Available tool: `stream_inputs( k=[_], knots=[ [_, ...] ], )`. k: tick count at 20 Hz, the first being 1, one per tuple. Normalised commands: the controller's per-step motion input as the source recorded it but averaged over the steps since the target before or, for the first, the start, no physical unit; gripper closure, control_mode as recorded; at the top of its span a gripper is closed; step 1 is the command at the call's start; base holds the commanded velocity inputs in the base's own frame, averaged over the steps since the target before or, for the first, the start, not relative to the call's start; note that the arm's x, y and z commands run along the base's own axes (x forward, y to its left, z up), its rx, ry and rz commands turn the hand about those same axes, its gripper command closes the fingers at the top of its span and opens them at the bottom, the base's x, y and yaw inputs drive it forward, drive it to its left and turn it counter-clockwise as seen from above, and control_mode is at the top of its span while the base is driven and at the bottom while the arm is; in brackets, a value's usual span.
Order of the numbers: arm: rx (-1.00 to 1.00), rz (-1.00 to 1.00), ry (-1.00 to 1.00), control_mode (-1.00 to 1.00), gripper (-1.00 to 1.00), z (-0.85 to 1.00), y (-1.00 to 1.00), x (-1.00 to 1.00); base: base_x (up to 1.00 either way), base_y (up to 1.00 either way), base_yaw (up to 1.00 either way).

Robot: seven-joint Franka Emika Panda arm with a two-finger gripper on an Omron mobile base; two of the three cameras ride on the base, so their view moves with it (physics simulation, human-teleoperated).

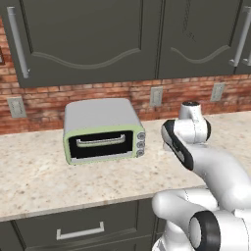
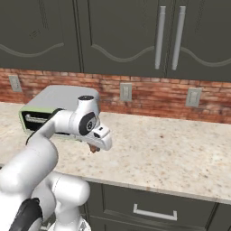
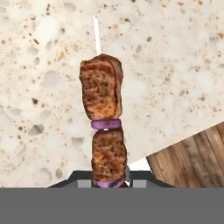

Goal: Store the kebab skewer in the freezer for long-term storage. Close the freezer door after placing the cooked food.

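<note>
The two-finger gripper (image 2: pixel 94 149) is closed on the brown-chunked kebab skewer (image 3: pixel 105 127) above the speckled stone counter (image 2: pixel 171 153); next, probably, carrying it to the freezer.

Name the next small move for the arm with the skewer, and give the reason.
Probably lift the end effector straight up, then turn away toward the freezer. It is shut on the kebab skewer, and the hand view shows the meat chunks hanging low over the speckled counter. The toaster oven sits close by, so height first would likely avoid a bump.
</note>
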Motion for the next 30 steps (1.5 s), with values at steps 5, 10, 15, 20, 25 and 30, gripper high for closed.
stream_inputs(
  k=[5,10,15,20,25,30],
  knots=[
    [0.11,-0.18,0.11,-1.0,1.0,0.79,0.33,-0.28,0.0,0.0,0.0],
    [0.1,-0.17,0.15,-1.0,1.0,0.56,0.11,-0.49,0.0,0.0,0.0],
    [0.02,-0.18,0.06,-1.0,1.0,0.33,0.15,-0.78,0.0,0.0,0.0],
    [0.0,-0.22,0.01,-1.0,1.0,0.23,0.15,-0.76,0.0,0.0,0.0],
    [-0.04,-0.27,-0.05,-1.0,1.0,0.38,0.1,-0.75,0.0,0.0,0.0],
    [-0.21,-0.3,-0.05,-1.0,1.0,0.57,0.01,-0.15,0.0,0.0,0.0]
  ],
)
